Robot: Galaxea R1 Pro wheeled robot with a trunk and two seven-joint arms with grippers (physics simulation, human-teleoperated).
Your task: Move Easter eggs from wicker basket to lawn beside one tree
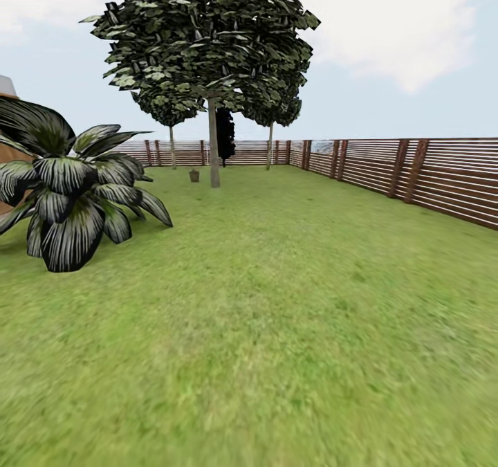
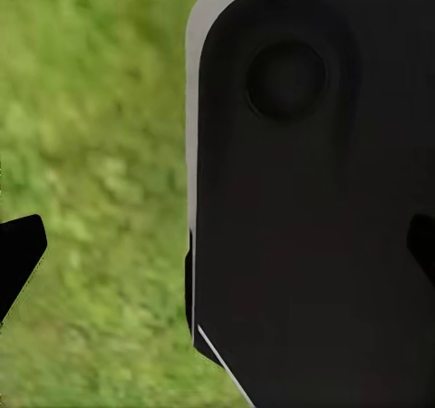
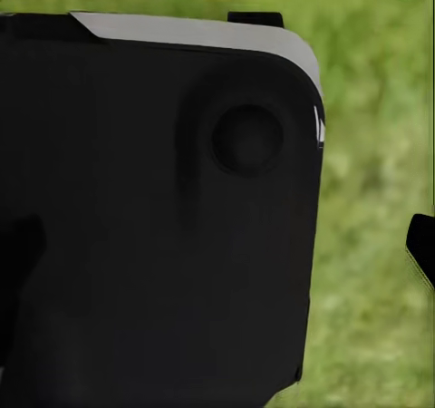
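Note:
Far across the lawn (image 1: 277, 301) stands the tree (image 1: 214, 145) with a pale straight trunk and a wide leafy crown. The wicker basket (image 1: 194, 175) is a tiny brown shape on the grass just left of that trunk. The Easter eggs are out of view at this distance. In the left wrist view my left gripper (image 2: 217, 249) is open, its dark fingertips (image 2: 20, 249) at the picture's edges, over grass and a black part of the robot. My right gripper (image 3: 217, 249) is open too, one fingertip (image 3: 422, 247) showing over grass.
A big dark-leaved plant (image 1: 66, 197) sits on the lawn at the near left. A brown slatted fence (image 1: 415, 173) runs along the right and the back. Two thin-trunked trees (image 1: 270, 145) and a dark conifer (image 1: 225, 131) stand by the back fence.

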